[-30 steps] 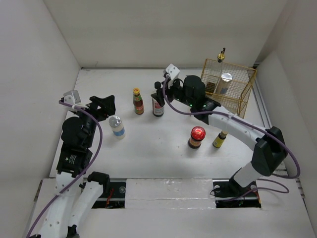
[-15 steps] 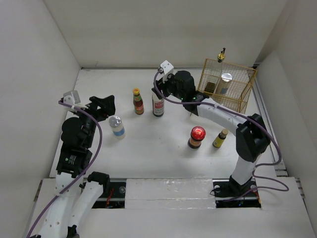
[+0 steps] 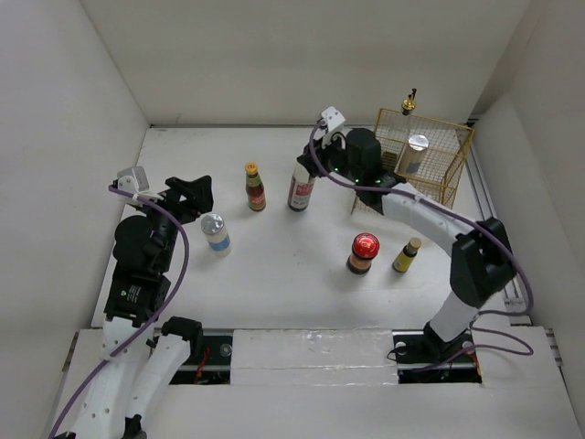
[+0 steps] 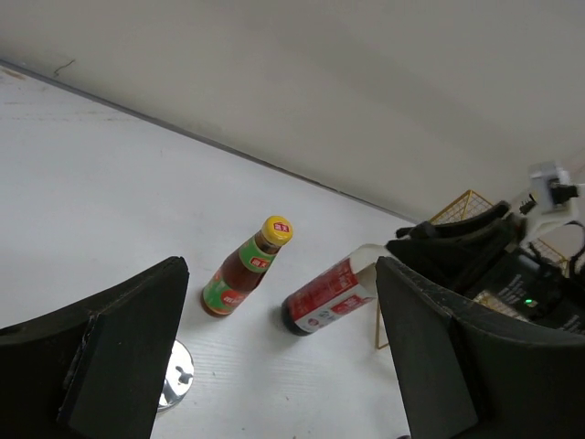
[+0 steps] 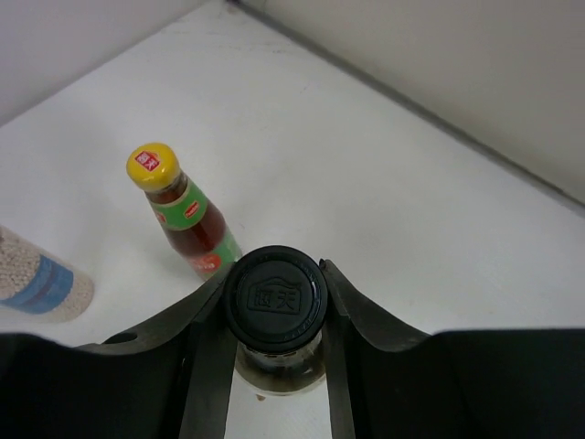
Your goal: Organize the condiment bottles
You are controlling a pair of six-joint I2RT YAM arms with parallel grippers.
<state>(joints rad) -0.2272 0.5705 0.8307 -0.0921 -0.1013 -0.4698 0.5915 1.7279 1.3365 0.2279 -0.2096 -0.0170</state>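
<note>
Right gripper (image 5: 276, 306) is clamping one black-capped bottle (image 3: 300, 190), one yellow-capped bottle (image 5: 187, 224) beside its fingers (image 5: 208, 322); left gripper (image 4: 279, 274) is gaping apart.

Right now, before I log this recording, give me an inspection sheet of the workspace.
surface: white table, no spills seen.
job's things: black-capped bottle tilted in the right gripper; yellow-capped bottle, blue-labelled jar, red-lidded jar and small bottle upright on the table; silver-lidded jar inside the basket; gold-capped bottle at its far corner.
clutter: nothing seen.
grippers: right gripper shut on the black-capped bottle's neck; left gripper open, empty.
cables: purple cables along both arms, apart from the bottles.
surroundings: white walls on three sides.
</note>
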